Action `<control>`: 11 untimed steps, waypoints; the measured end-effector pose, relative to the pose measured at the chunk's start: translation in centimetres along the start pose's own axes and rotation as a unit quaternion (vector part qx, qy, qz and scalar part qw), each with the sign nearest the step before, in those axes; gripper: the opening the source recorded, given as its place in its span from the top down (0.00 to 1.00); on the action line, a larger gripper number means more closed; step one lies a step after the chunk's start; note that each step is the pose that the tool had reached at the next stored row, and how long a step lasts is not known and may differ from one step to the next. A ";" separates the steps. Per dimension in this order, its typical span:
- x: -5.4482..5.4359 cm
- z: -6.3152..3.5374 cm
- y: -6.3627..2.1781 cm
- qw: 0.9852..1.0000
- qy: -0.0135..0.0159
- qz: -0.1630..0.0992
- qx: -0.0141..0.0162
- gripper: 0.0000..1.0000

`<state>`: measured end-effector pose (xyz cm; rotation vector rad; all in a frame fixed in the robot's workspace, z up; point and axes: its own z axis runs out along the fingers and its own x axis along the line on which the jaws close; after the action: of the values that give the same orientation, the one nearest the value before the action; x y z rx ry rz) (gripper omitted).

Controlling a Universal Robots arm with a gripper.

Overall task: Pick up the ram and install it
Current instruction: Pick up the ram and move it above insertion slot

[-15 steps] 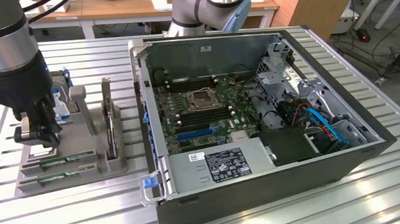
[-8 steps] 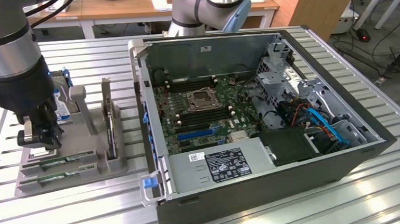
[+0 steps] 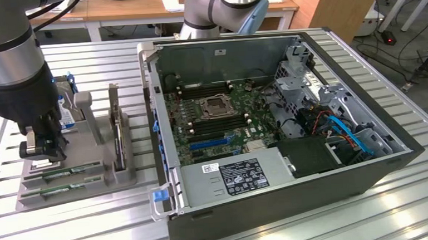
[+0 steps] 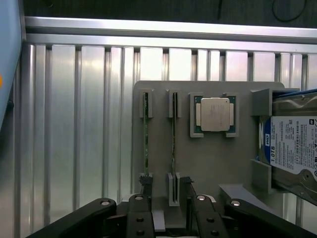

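The ram [image 4: 173, 139] stands on edge in a slot of the grey holder [image 4: 213, 163], beside the processor chip [image 4: 215, 114]. In the exterior view it is the farther green stick [image 3: 70, 172] on the holder [image 3: 91, 186], at the exterior view's left. My gripper [image 4: 167, 194] hangs open just above one end of this stick, with one finger [image 4: 143, 186] on each side and nothing held. In the exterior view the gripper [image 3: 42, 157] hovers close over the holder's left end. The open computer case [image 3: 276, 166] shows the motherboard with its dark memory slots [image 3: 225, 123].
A matching second green stick [image 4: 145, 134] stands in the neighbouring slot [image 3: 62, 189]. A blue-labelled hard drive [image 4: 292, 144] stands in the holder past the processor chip. The ribbed metal table [image 4: 74, 124] carries everything. The case's raised walls and blue cables [image 3: 348, 134] stand at the exterior view's right.
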<state>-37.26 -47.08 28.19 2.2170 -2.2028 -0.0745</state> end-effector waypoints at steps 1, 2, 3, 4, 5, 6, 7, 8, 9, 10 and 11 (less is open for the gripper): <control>0.1 -0.01 0.00 1.000 0.000 0.000 0.000 0.65; 0.2 -0.02 0.01 1.000 0.000 0.000 0.000 0.65; 0.3 -0.02 0.01 1.000 0.000 0.000 0.000 0.65; 0.4 -0.02 0.01 1.000 0.000 0.000 0.000 0.65; 0.6 -0.03 0.01 1.000 0.000 0.000 0.000 0.65; 0.7 -0.03 0.01 1.000 0.000 0.000 0.000 0.65; 0.8 -0.03 0.01 1.000 0.000 0.000 0.000 0.65; 0.9 -0.03 0.01 1.000 0.000 0.000 0.000 0.65; 1.0 -0.04 0.01 1.000 0.000 0.000 0.000 0.65; 1.1 -0.04 0.01 1.000 0.000 0.000 0.000 0.65; 1.1 -0.04 0.01 1.000 0.000 0.000 0.000 0.65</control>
<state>-37.26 -48.21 28.20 2.2169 -2.2027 -0.0746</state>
